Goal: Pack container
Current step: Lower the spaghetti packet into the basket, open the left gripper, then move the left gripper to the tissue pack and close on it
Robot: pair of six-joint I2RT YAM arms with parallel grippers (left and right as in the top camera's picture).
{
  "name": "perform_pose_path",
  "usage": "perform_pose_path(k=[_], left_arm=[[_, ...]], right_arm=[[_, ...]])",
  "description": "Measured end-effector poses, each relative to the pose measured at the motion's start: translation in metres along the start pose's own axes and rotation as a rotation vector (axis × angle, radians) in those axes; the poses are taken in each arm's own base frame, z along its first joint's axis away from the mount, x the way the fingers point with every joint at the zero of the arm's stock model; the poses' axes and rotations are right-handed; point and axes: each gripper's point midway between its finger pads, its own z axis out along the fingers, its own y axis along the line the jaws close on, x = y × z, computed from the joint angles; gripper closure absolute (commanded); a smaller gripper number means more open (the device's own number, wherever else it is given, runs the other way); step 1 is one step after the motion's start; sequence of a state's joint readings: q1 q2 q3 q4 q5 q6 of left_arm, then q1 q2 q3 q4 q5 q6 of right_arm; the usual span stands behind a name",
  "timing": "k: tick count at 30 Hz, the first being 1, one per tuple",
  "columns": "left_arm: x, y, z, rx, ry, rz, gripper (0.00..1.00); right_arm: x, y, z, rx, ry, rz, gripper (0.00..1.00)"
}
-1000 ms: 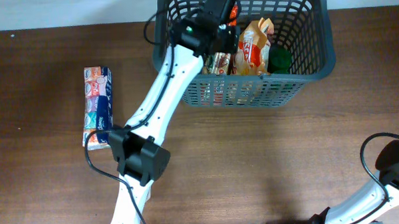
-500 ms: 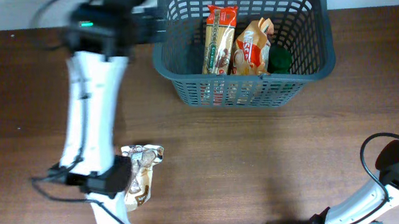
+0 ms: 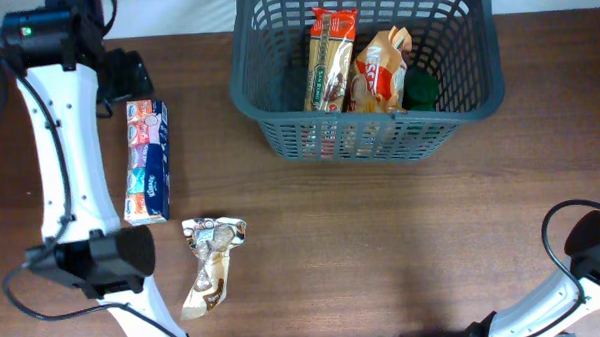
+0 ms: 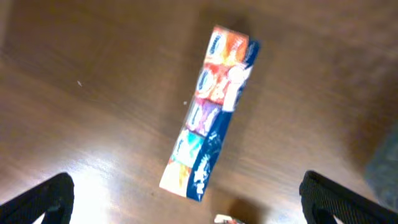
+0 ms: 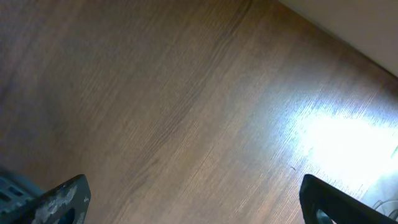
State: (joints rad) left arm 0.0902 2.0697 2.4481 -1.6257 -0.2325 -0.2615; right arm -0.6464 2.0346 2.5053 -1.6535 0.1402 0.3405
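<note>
The dark grey basket (image 3: 371, 138) stands at the back centre of the table. In it are a long biscuit packet (image 3: 331, 57), an orange and white bag (image 3: 381, 72) and a green item (image 3: 420, 87). A long colourful box (image 3: 148, 160) lies on the table at the left; the left wrist view shows it too (image 4: 211, 112). A silver and brown packet (image 3: 211, 268) lies nearer the front. My left gripper (image 3: 125, 79) hangs above the box's far end, open and empty (image 4: 186, 205). My right gripper (image 5: 193, 202) is open and empty over bare wood.
The right arm's base (image 3: 593, 248) sits at the front right corner, far from the basket. The left arm's elbow hangs just left of the silver packet. The table is dark brown wood (image 3: 403, 245).
My left gripper was inside the basket with the biscuit packet. It has let go, swung out to the left and now hangs over the colourful box. The right arm has not moved.
</note>
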Motion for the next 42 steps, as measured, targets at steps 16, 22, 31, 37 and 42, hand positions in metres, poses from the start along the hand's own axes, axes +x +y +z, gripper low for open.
perform_pose_path(k=[16,22,31,37,42], left_arm=[[0.071,-0.016,0.152,0.012,0.257,0.061,0.01],[0.07,-0.013,0.163,0.051,0.25,0.062,0.01],[0.077,0.009,0.188,0.077,0.259,0.029,0.01],[0.087,0.002,0.198,0.114,0.272,0.074,0.01],[0.091,-0.002,0.2,0.142,0.276,0.116,0.01]], right_arm=[[0.0,0.0,0.0,0.0,0.0,0.0,0.01],[0.0,0.0,0.0,0.0,0.0,0.0,0.01],[0.0,0.0,0.0,0.0,0.0,0.0,0.01],[0.0,0.0,0.0,0.0,0.0,0.0,0.01],[0.0,0.0,0.0,0.0,0.0,0.0,0.01]])
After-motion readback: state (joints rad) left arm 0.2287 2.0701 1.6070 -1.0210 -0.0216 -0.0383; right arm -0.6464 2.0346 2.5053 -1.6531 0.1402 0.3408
